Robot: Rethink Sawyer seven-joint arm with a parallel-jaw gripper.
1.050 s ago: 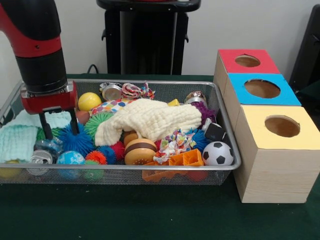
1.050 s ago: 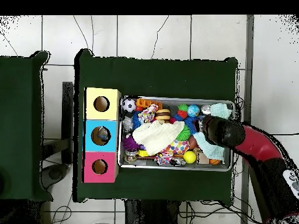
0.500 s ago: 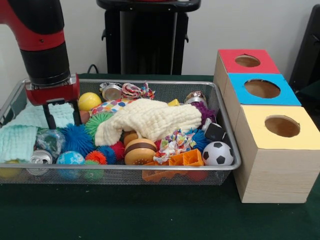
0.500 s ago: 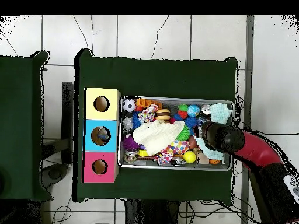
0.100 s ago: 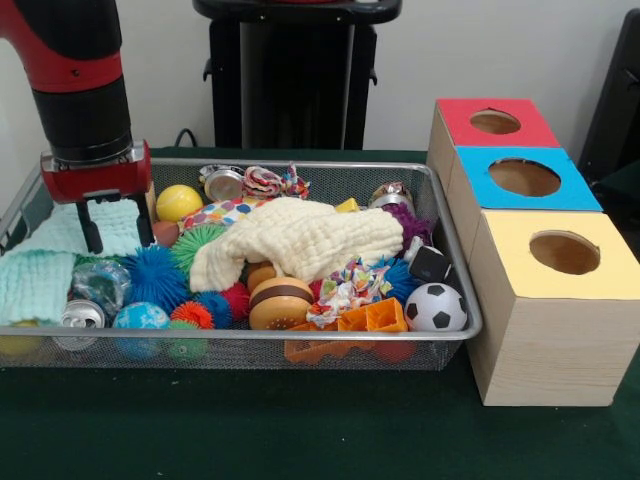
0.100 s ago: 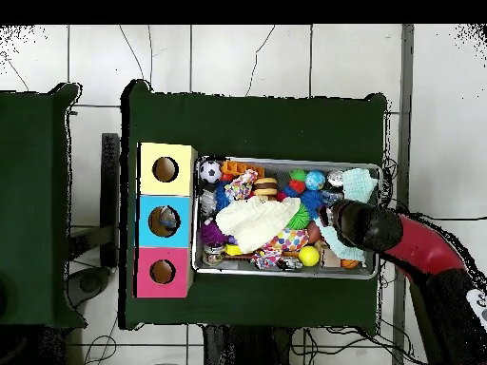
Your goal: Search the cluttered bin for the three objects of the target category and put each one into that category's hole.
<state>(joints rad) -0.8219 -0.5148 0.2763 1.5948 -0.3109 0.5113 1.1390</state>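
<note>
A dark green cloth covers the tabletop, which stands on a floor of pale tiles with dark seams. A second green-covered surface sits beside it in the overhead view, well apart from the first. Thin cables trail across the tiles. In the front view, a pale wall runs behind, with a black shape at the right edge.
</note>
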